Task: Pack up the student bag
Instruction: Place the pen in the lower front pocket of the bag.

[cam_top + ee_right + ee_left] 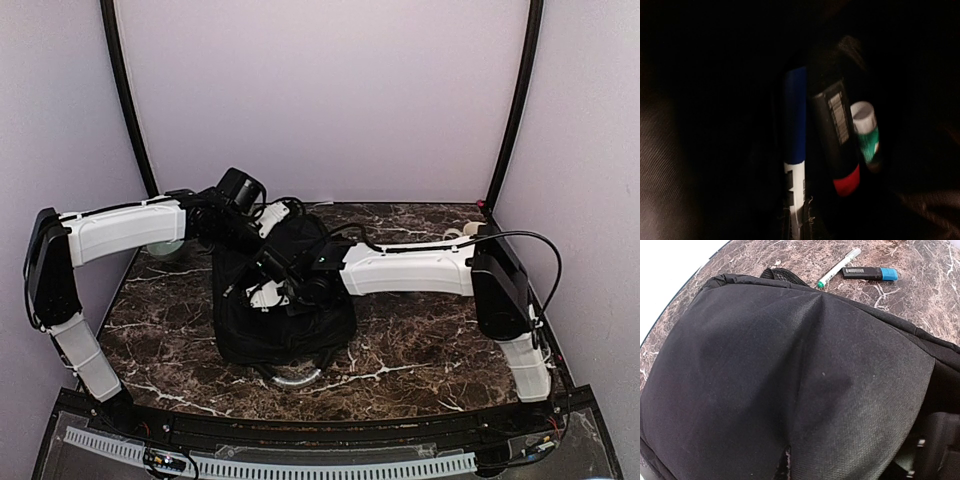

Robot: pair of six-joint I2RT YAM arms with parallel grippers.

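The student bag (285, 320) is a large black backpack standing at the table's middle, with its pale grey loop handle (292, 378) at the near side. My left gripper (256, 226) pinches the fabric at the bag's far top. In the left wrist view the bag (790, 380) fills the frame and hides the fingers. My right gripper (797, 222) is deep in the dark interior, its fingers close on either side of a blue-capped white marker (795, 150). A black marker with a red end (837, 142) and a green and white tube (866, 131) lie beside it.
A white pen with a green tip (837, 269) and a black marker with a blue cap (871, 273) lie on the marble table (430, 340) beyond the bag. A pale round object (165, 246) sits at the back left, a white object (470, 230) at the back right.
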